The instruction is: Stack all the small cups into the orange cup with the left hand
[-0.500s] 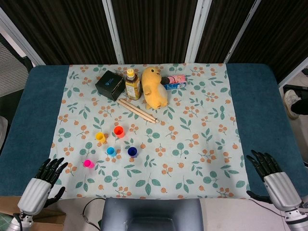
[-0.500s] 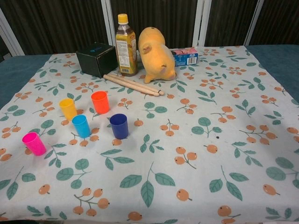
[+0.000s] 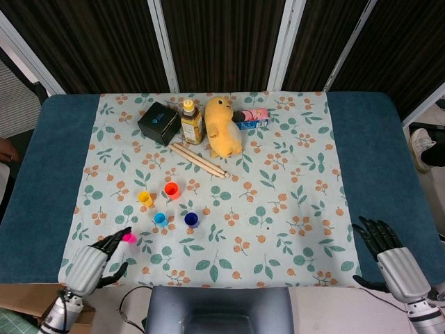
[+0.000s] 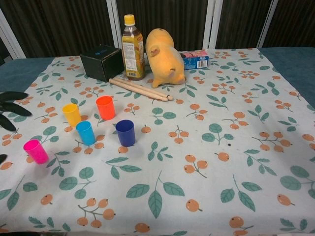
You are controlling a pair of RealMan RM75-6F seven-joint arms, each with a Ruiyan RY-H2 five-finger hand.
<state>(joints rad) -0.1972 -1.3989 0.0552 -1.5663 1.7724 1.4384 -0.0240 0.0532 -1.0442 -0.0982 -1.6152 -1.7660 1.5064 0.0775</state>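
The orange cup (image 3: 172, 189) (image 4: 105, 107) stands upright on the floral cloth, with a yellow cup (image 3: 144, 198) (image 4: 72, 114) to its left. In front of them stand a light blue cup (image 3: 160, 218) (image 4: 85, 132) and a dark blue cup (image 3: 191, 219) (image 4: 125, 132). A pink cup (image 3: 128, 237) (image 4: 36, 151) sits nearest the front left. My left hand (image 3: 94, 264) hovers at the front left edge, fingers spread and empty, its fingertips (image 4: 10, 105) just beside the pink cup. Holding nothing, my right hand (image 3: 389, 257) stays open at the front right corner.
At the back of the cloth are a black box (image 3: 159, 122), a bottle (image 3: 192, 122), a yellow plush toy (image 3: 222, 126) and a small carton (image 3: 252, 120). Two wooden sticks (image 3: 198, 160) lie behind the cups. Blue table (image 3: 42, 174) borders the cloth.
My left hand has moved right and forward, from the table's corner to just beside the pink cup, and its fingertips now show in the chest view. The cups have not moved.
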